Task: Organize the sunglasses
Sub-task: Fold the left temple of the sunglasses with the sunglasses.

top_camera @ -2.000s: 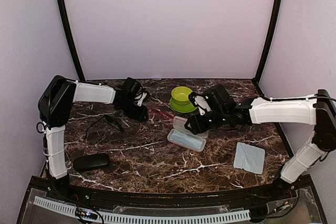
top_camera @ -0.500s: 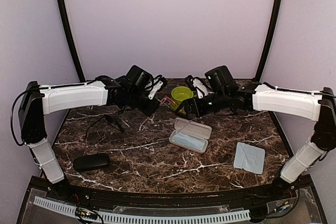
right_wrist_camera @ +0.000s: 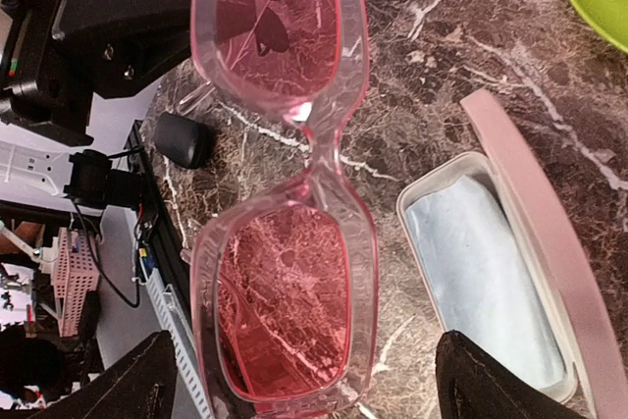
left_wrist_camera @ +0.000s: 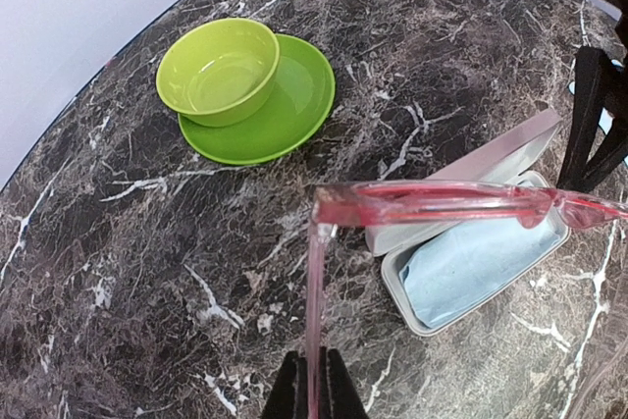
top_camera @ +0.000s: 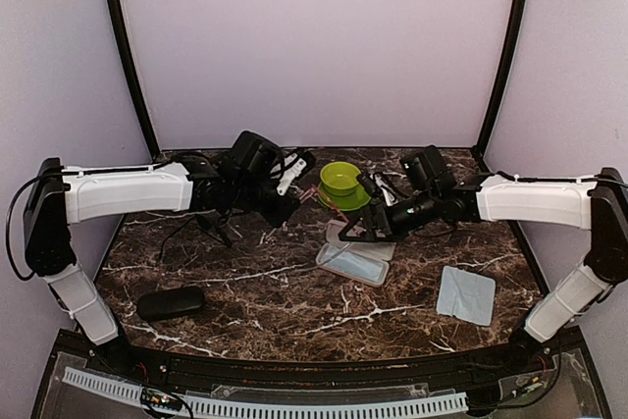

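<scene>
The red-framed sunglasses (left_wrist_camera: 461, 205) hang in the air over the marble table. My left gripper (left_wrist_camera: 314, 392) is shut on the end of one temple arm. In the right wrist view their red lenses (right_wrist_camera: 285, 287) fill the space between the two fingers of my right gripper (right_wrist_camera: 314, 390), which is open and touches nothing. From above, the red sunglasses (top_camera: 329, 201) hang between the left gripper (top_camera: 292, 205) and the right gripper (top_camera: 355, 226). The black sunglasses (top_camera: 221, 233) lie on the table at the left, partly hidden by my left arm.
An open pink case (top_camera: 353, 260) with a pale blue lining (left_wrist_camera: 481, 262) lies just below the held glasses. A green bowl on a green plate (top_camera: 340, 183) stands behind them. A black case (top_camera: 172, 301) lies front left, and a blue cloth (top_camera: 466, 293) front right.
The left arm has lifted the red sunglasses off the table and carried them right. The right gripper has opened wide and come in around the lenses.
</scene>
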Available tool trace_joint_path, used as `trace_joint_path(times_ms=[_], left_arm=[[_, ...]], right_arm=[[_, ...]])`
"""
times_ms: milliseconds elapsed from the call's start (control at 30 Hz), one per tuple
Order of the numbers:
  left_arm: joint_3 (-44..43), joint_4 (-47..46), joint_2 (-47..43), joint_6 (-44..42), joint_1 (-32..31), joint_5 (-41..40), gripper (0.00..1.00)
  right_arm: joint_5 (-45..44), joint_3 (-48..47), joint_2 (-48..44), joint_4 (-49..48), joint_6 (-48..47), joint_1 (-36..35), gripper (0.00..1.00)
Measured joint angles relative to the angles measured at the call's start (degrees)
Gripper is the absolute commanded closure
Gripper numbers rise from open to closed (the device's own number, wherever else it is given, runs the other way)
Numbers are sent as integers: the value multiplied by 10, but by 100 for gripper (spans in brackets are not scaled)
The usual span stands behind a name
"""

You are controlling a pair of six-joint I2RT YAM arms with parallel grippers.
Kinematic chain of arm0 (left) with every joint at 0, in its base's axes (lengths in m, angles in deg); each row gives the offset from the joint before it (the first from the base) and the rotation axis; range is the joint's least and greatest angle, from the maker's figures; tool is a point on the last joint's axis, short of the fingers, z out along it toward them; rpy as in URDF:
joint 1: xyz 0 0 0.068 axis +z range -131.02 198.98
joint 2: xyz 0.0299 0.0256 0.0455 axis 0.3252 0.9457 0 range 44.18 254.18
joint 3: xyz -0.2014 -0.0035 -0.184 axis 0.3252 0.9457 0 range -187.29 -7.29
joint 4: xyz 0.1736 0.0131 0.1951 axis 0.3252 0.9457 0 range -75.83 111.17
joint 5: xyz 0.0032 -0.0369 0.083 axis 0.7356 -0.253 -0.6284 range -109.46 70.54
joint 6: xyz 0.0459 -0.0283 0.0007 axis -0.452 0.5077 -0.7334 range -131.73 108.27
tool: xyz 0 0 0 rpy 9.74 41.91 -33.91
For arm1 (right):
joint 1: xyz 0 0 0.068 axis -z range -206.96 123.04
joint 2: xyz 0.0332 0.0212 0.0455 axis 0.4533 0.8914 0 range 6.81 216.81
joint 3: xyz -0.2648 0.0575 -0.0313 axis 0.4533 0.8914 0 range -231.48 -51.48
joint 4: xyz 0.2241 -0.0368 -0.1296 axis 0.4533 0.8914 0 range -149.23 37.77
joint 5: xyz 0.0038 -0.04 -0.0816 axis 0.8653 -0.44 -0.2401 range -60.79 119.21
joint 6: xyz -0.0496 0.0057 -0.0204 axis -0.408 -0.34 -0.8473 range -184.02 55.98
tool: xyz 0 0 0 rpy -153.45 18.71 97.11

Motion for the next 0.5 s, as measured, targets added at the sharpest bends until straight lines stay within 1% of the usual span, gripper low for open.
trace_joint_path(times_ms=[333,500], left_arm=[[32,-33,-24,-7,-5,6,100],[36,-44,-28,-7,-6,13,100]], right_arm=[[75,30,0,-86,59,15,14],[97,30,1,-116,75,21,21]])
